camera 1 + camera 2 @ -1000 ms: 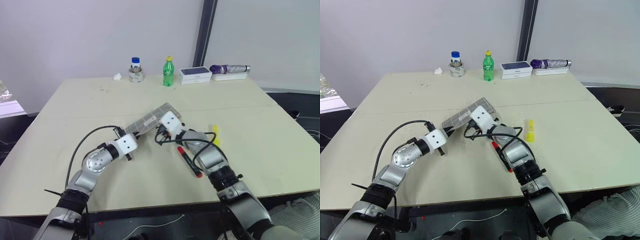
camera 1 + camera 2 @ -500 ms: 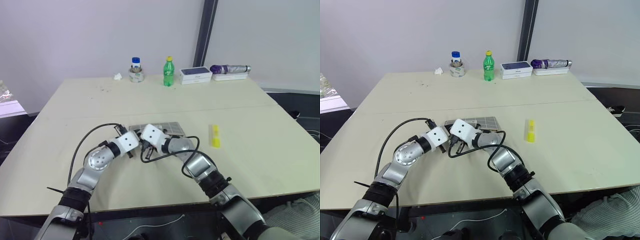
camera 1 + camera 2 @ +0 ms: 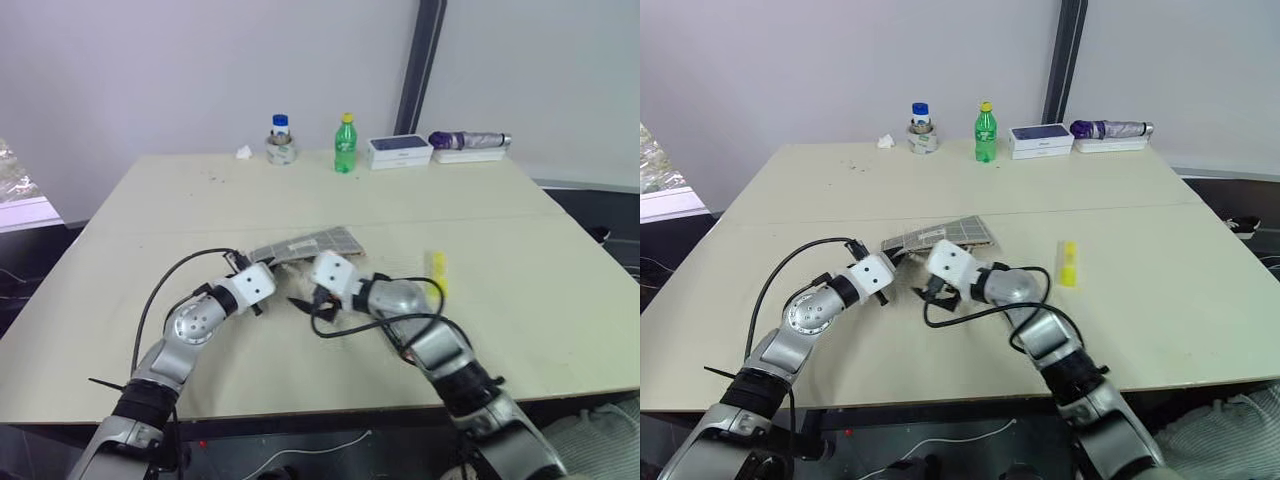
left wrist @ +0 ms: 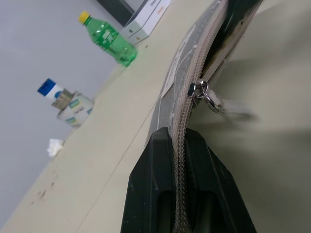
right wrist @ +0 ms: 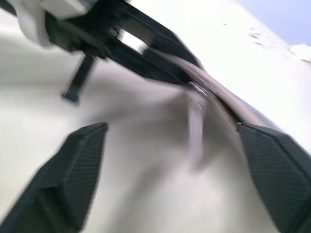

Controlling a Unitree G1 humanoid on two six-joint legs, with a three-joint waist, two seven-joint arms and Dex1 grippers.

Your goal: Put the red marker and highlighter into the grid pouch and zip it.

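Grey grid fabric of the pouch is clamped at its zipper edge by the clenched left hand, lifted off the bench. The right hand is released, fingers spread wide just beside the zipper pull. The highlighter is laid apart, toward the right.

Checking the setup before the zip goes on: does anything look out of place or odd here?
No. The highlighter lies on the table, well apart from the grid pouch, whose zipper is partly closed. The left claw pinches the pouch's edge.
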